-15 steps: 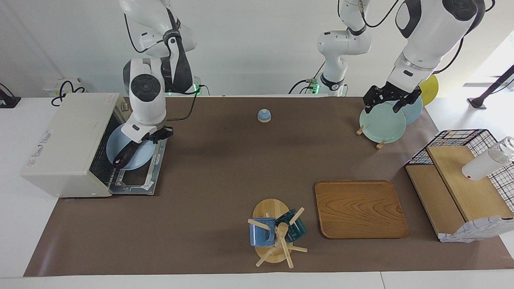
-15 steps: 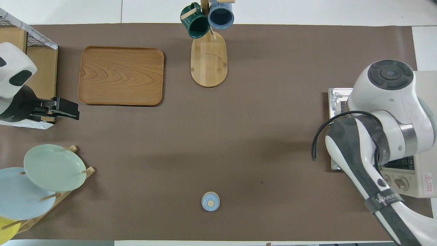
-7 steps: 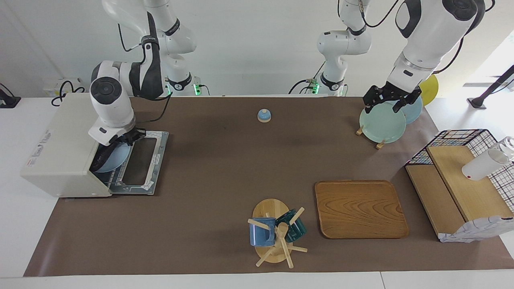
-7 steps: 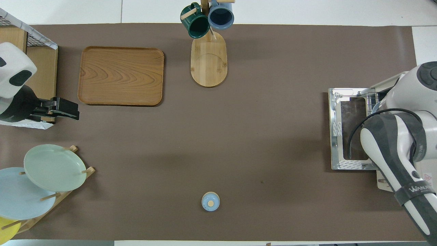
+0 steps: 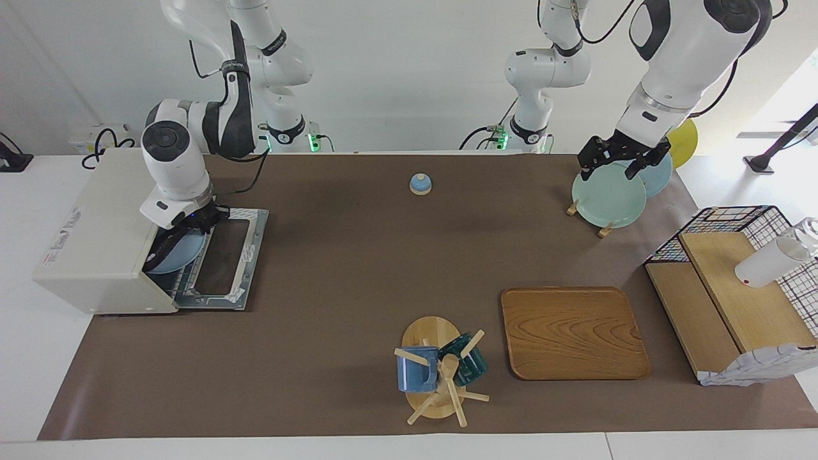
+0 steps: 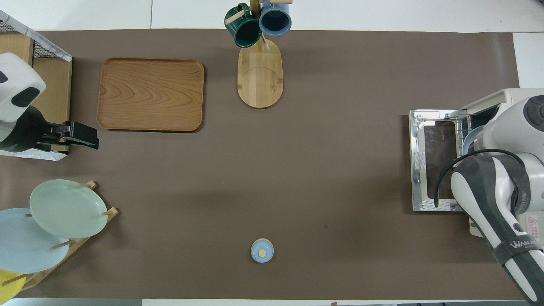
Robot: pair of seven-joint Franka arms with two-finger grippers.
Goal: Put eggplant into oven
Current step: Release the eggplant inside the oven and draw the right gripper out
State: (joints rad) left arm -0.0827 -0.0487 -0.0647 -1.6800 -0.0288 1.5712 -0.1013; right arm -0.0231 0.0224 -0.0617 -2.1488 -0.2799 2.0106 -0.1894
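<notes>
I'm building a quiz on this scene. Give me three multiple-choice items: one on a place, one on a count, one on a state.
1. Where is the blue plate?
A. on the wooden tray
B. on the rack in the oven
C. beside the bell

2. How many mugs hang on the mug tree?
A. two
B. three
C. four

3. How is the oven door?
A. shut
B. taken off
C. folded down open

Answers:
1 B: the plate lies inside the oven mouth, under the right gripper.
2 A: one blue, one dark green.
3 C: the door lies flat on the table.
</notes>
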